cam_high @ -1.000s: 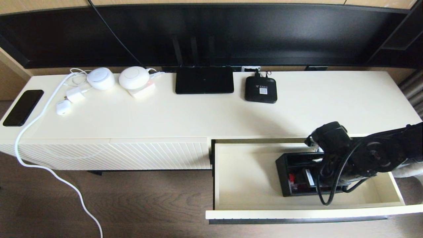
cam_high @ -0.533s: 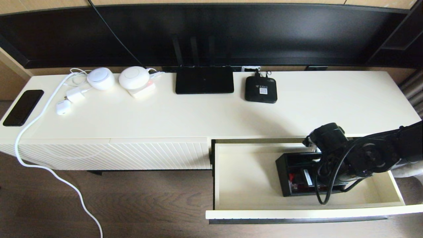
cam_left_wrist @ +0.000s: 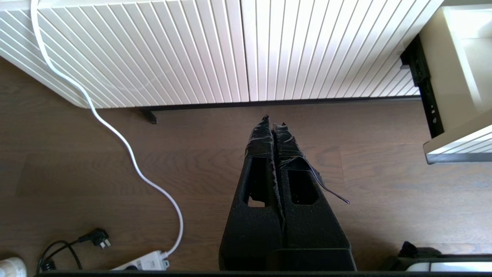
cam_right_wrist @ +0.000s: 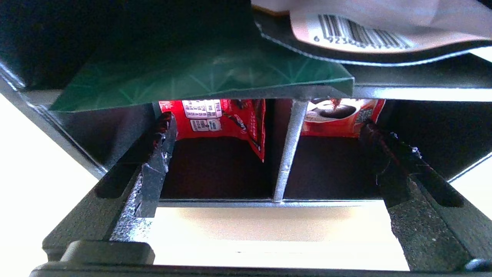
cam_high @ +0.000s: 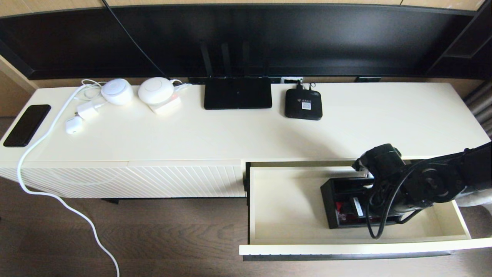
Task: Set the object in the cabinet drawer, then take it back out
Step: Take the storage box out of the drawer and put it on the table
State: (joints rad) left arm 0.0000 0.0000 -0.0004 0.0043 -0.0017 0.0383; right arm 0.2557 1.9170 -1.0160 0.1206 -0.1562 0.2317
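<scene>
Right claw (cam_right_wrist: 269,154) is sitting wide open over the organiser box (cam_high: 346,204) in the drawer (cam_high: 284,207), fingers straddling its middle divider; it should be centring before pinching.

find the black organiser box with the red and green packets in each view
Head view: black rectangular organiser box sits inside the open cream drawer, partly under the right gripper.
Left wrist view: not in it.
Right wrist view: fills the frame, open fingers straddling its divider.
Shared landmark: the drawer.
</scene>
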